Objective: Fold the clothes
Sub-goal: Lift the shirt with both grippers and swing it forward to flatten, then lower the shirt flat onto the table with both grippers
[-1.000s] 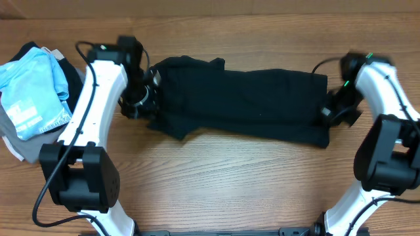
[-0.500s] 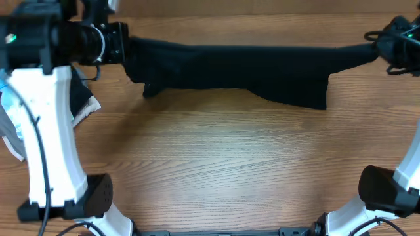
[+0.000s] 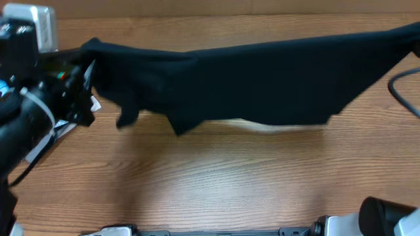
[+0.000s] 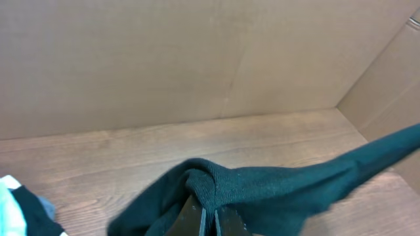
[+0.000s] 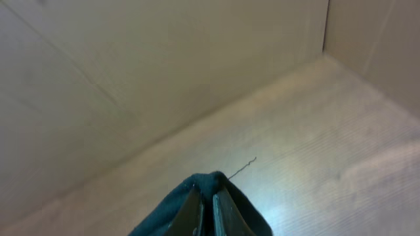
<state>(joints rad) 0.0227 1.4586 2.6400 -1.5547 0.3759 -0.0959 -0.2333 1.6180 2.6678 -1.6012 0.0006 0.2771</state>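
1. Brown wood-grain table (image 3: 210,190): seen across the whole overhead view, backed by plain tan cardboard walls (image 4: 164,59) in both wrist views.
2. Plain black thin-fabric T-shirt (image 3: 249,78): held up off the table and stretched in a long band from 9 o'clock to the frame edge at 2 o'clock in the overhead view. The lower hem is seen sagging toward 6 o'clock, longest at centre and right.
3. White-and-black left arm (image 3: 26,118): blurred, large in frame at 9 o'clock, close under the overhead camera.
4. Left gripper (image 4: 209,219): jaws closed tight, a bunched fold of the T-shirt's end pinched between them. Fabric is seen trailing off toward 3 o'clock in the left wrist view.
5. Right gripper (image 5: 207,206): out of the overhead frame. In the right wrist view the jaws are closed, with a small tuft of the T-shirt clamped at the tips.
6. Light blue garment (image 4: 10,196): only an edge is seen, at 8 o'clock in the left wrist view, lying on the table.
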